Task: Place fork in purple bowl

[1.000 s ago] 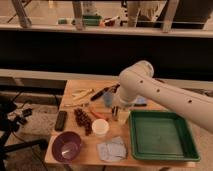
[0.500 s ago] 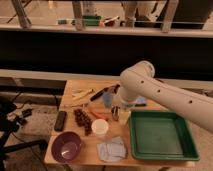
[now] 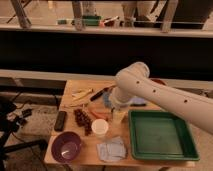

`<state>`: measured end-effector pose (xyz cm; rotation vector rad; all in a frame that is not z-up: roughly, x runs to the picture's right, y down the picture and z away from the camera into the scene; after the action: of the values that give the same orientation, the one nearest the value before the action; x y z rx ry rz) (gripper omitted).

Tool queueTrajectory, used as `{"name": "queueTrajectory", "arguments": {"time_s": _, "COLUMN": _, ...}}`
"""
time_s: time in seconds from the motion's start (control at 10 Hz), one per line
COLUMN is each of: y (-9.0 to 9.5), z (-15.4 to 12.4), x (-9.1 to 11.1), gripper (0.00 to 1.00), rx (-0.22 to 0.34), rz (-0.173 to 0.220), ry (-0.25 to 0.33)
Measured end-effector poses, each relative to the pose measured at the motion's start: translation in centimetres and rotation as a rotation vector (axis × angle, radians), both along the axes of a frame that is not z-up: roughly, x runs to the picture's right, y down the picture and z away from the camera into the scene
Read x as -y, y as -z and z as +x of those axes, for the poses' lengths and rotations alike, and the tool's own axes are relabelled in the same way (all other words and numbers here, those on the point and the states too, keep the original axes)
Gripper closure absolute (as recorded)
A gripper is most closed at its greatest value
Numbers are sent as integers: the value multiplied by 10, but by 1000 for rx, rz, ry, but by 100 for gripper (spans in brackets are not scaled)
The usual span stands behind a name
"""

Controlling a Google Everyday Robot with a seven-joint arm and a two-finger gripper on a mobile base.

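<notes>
The purple bowl (image 3: 67,148) stands upright at the near corner of the wooden table (image 3: 89,156). From the jaws it is toward the camera and off to the picture's left, well apart from them, and its paler lilac inside faces up.

The gripper (image 3: 118,114) hangs well above the middle of the table at the end of the white arm (image 3: 165,97), which reaches in from the picture's right and hides much of it. Its jaws are spread wide, released, and nothing can be seen held between them.

A white cup (image 3: 100,127) is the nearest thing on the bowl's side, just in front of the jaws and slightly to the picture's left. A flat grey-blue piece (image 3: 112,149) lies further toward the camera. A short orange piece (image 3: 98,114) lies just beside the jaws on the picture's left, then a dark clustered heap (image 3: 82,120), and past that a black slab (image 3: 60,120) near the table's edge.

Behind the jaws and to the picture's left lie pale yellow pieces (image 3: 82,93) and a dark slim utensil (image 3: 100,93). Which thing there is the fork cannot be made out.

On the picture's right of the jaws, close by, sits a green tray (image 3: 160,134). A blue flat thing (image 3: 136,101) shows just behind the arm
</notes>
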<state>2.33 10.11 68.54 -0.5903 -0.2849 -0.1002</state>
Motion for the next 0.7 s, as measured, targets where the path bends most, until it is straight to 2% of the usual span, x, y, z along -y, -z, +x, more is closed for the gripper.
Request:
{"name": "queueTrajectory", "arguments": {"time_s": 0.4, "y": -1, "z": -103, "x": 9, "gripper": 20, "rx": 131, "rz": 0, "ry": 36}}
{"name": "queueTrajectory", "arguments": {"time_s": 0.5, "y": -3, "z": -122, "x": 12, "gripper": 20, "rx": 153, "rz": -1, "ry": 42}}
{"name": "queueTrajectory", "arguments": {"time_s": 0.7, "y": -12, "z": -174, "x": 17, "gripper": 20, "rx": 213, "rz": -21, "ry": 63}}
